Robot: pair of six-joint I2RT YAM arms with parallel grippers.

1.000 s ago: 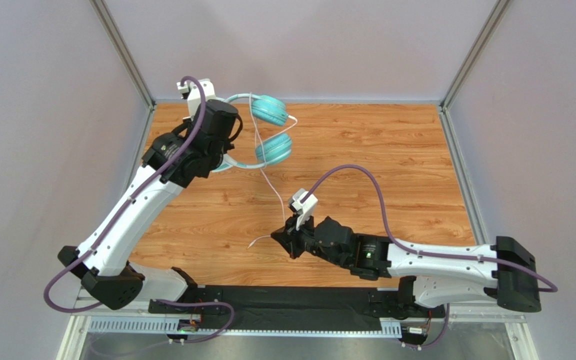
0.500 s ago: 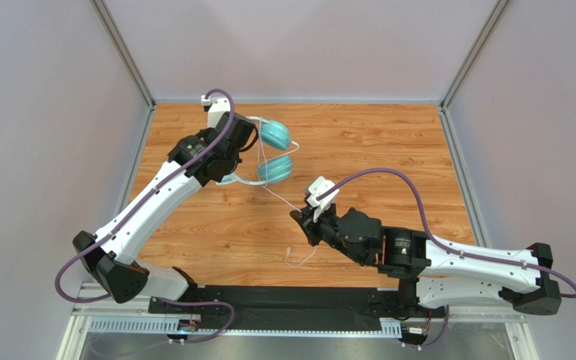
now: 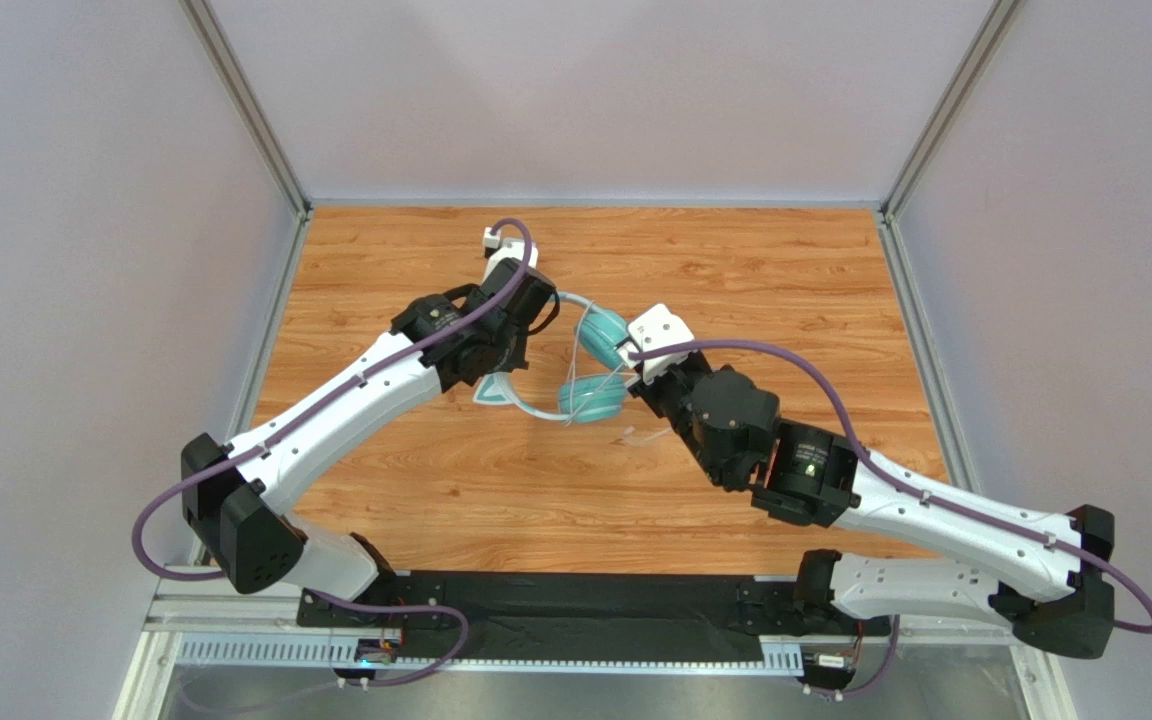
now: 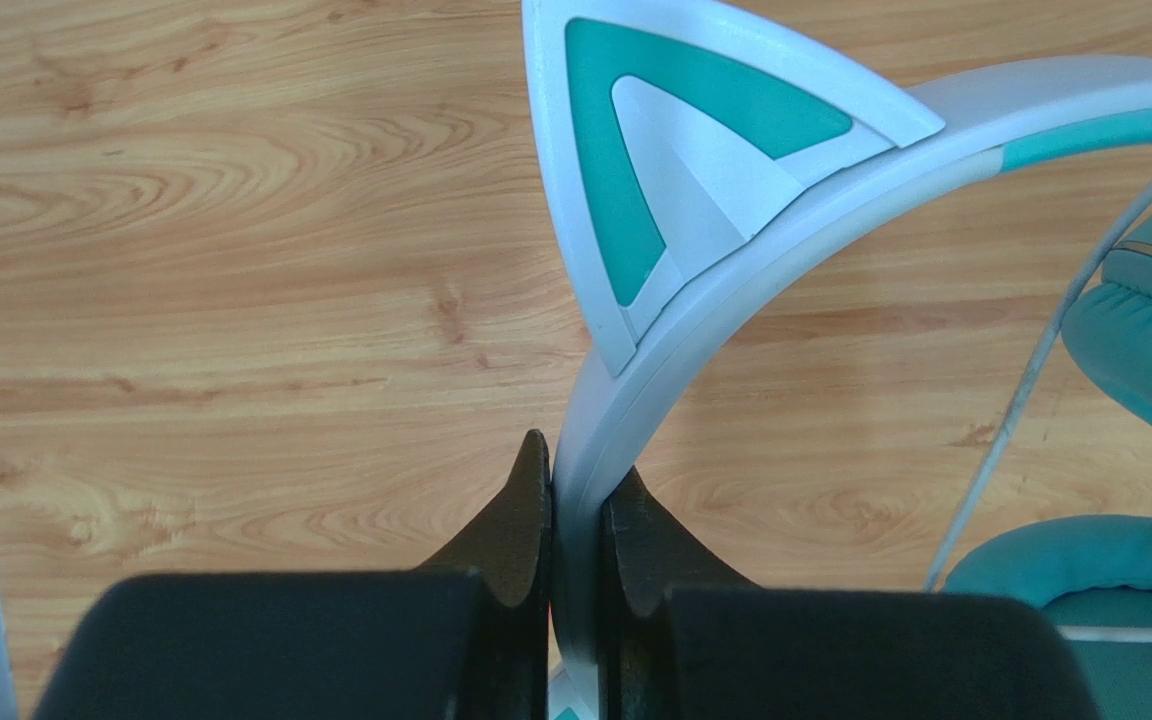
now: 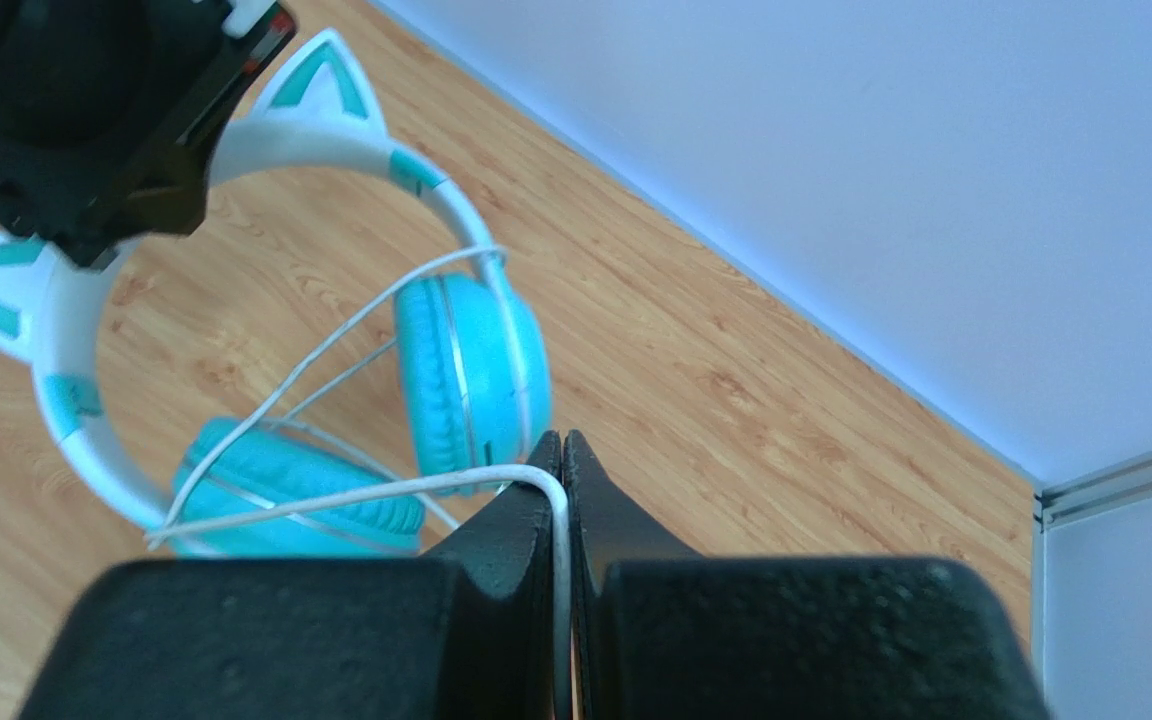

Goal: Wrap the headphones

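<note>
The teal headphones [image 3: 593, 395] hang mid-table, held off the wood by their pale headband [image 4: 717, 315]. My left gripper [image 4: 578, 477] is shut on that headband just below a pointed cat ear [image 4: 657, 165]. In the right wrist view both ear cups [image 5: 470, 375] sit close ahead, with the thin white cable [image 5: 312, 503] looped across them. My right gripper [image 5: 563, 450] is shut on the cable, right beside the cups. In the top view the two grippers nearly meet around the headphones, and the right gripper's fingers are hidden under its wrist.
Wooden tabletop [image 3: 778, 285] bounded by grey walls and metal corner posts [image 3: 244, 105]. Thick purple cables [image 3: 778, 360] arc over both arms. A loose bit of white cable [image 3: 642, 438] dangles in the air from the right gripper. The arm bases sit on a black rail [image 3: 582, 600].
Left arm carried the headphones from the far left toward the table's middle. Right arm swung up from the near side to the cups, drawing the cable with it; both stayed shut.
</note>
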